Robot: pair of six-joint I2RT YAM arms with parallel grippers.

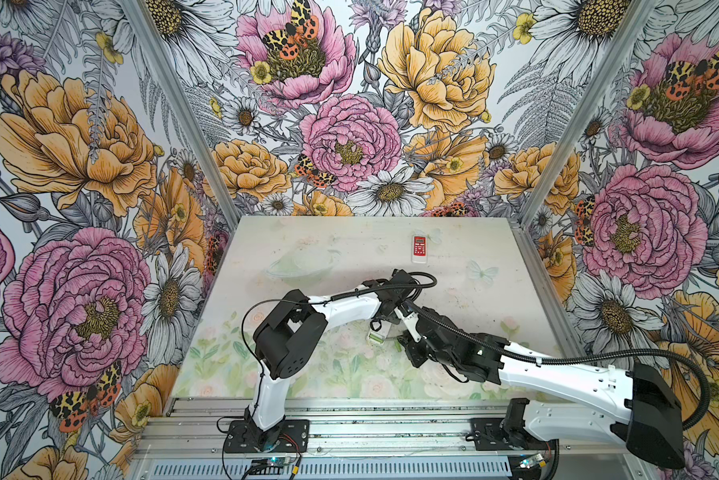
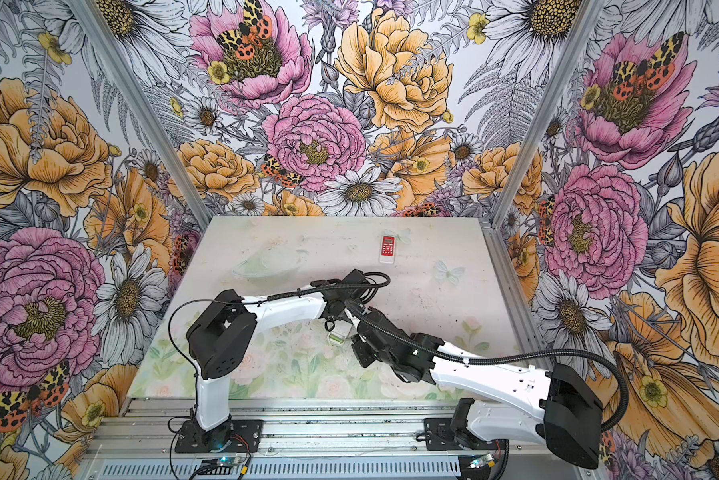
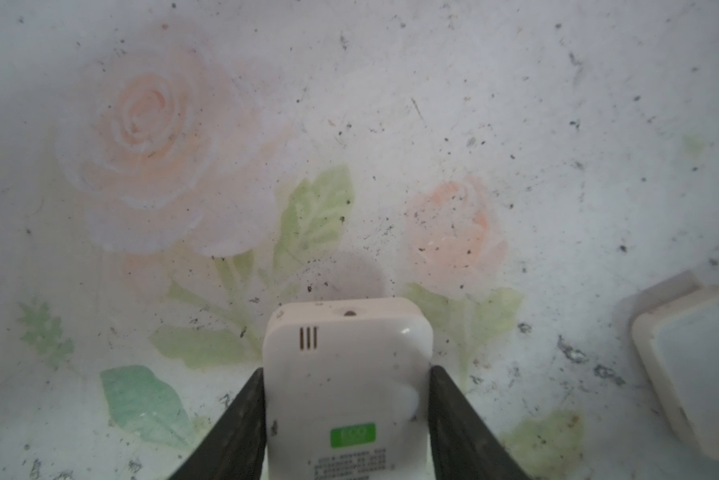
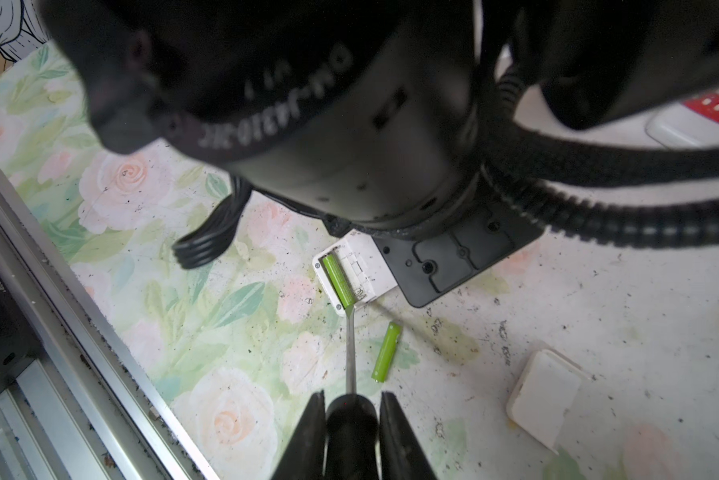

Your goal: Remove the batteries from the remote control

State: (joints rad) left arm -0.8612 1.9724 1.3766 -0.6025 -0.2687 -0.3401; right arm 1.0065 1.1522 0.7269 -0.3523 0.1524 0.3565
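In the left wrist view my left gripper (image 3: 347,374) is shut on the white remote control (image 3: 345,357), one finger on each long side. The right wrist view shows its open battery bay, with one light green battery (image 4: 338,280) lying in it. A second green battery (image 4: 386,352) lies loose on the table beside the remote. My right gripper (image 4: 352,397) is shut on the black handle of a screwdriver (image 4: 351,349), whose tip touches the bay's end next to the seated battery. In both top views the two grippers meet over the remote (image 1: 380,332) (image 2: 337,332) at mid-table.
A white battery cover (image 4: 545,399) (image 3: 690,374) lies on the table close to the remote. A second remote with a red face (image 1: 419,248) (image 2: 387,249) lies at the back of the table. A faint printed pattern is left of it. The metal rail (image 1: 349,432) runs along the front edge.
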